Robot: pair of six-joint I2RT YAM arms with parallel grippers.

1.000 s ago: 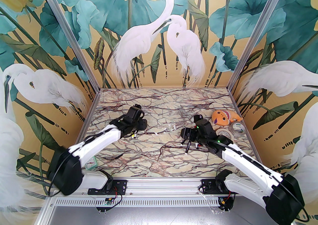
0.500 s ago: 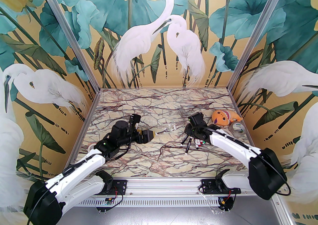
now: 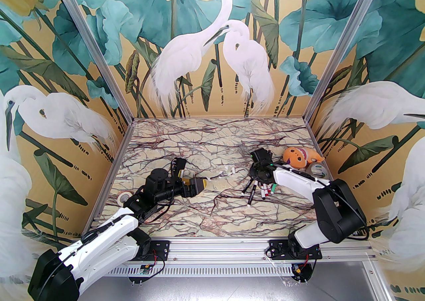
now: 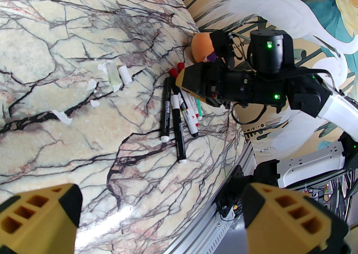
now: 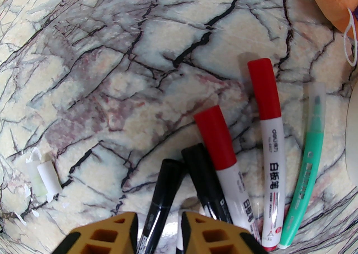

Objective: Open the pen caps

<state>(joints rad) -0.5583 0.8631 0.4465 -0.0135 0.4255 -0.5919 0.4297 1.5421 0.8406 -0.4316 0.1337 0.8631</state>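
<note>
On the marble table, my right gripper has settled over the pens right of centre, fingers apart astride a black one; left gripper hangs wide, empty; pen caps still on

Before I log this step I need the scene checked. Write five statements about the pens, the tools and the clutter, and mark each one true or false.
1. Both red caps sit on their white markers. True.
2. The left tool is shut on a black pen. False: its fingers stand wide apart with nothing between them.
3. The right tool hangs over the pen cluster, with a black pen between its fingers. True.
4. The orange plush toy lies at the near left corner. False: it lies at the far right, beside a tape roll.
5. The green pen lies beside the red-capped markers. True.
</note>
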